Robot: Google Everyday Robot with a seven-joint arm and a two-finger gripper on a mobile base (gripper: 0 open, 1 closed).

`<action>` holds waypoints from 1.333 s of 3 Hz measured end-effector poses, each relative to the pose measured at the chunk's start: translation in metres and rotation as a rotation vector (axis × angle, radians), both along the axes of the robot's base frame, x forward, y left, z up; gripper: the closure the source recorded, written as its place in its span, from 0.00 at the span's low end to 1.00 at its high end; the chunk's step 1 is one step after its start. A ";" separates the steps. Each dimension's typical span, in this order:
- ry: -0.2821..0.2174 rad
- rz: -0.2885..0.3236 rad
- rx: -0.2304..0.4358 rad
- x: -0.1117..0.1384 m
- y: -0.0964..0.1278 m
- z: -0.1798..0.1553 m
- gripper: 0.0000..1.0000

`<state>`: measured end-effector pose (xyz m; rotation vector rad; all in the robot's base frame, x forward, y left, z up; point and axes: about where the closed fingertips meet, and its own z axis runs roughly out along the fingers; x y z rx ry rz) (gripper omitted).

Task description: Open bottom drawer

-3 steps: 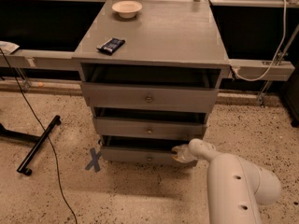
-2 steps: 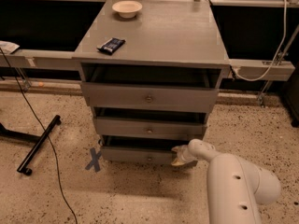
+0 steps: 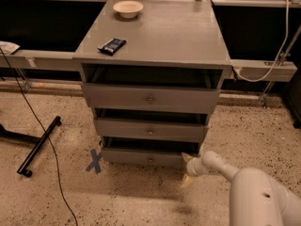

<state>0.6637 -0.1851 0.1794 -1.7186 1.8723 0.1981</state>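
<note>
Gripper [image 3: 187, 170] at bottom drawer [image 3: 136, 157] right corner, fingers spread wide, contact hard to make out

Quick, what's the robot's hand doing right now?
Gripper: low at the bottom drawer's right front corner; it is wide open and holding nothing.

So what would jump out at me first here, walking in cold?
Probably the grey cabinet in the middle, its three drawers stacked under a top carrying a pale bowl and a dark packet. Next, the robot's white arm at the lower right, its gripper low by the right end of the bottom drawer.
</note>
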 end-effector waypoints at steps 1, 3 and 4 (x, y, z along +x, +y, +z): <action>0.024 0.006 0.024 -0.010 0.000 -0.006 0.00; -0.001 0.070 0.058 0.001 0.020 0.005 0.00; -0.021 0.106 0.062 0.009 0.029 0.015 0.00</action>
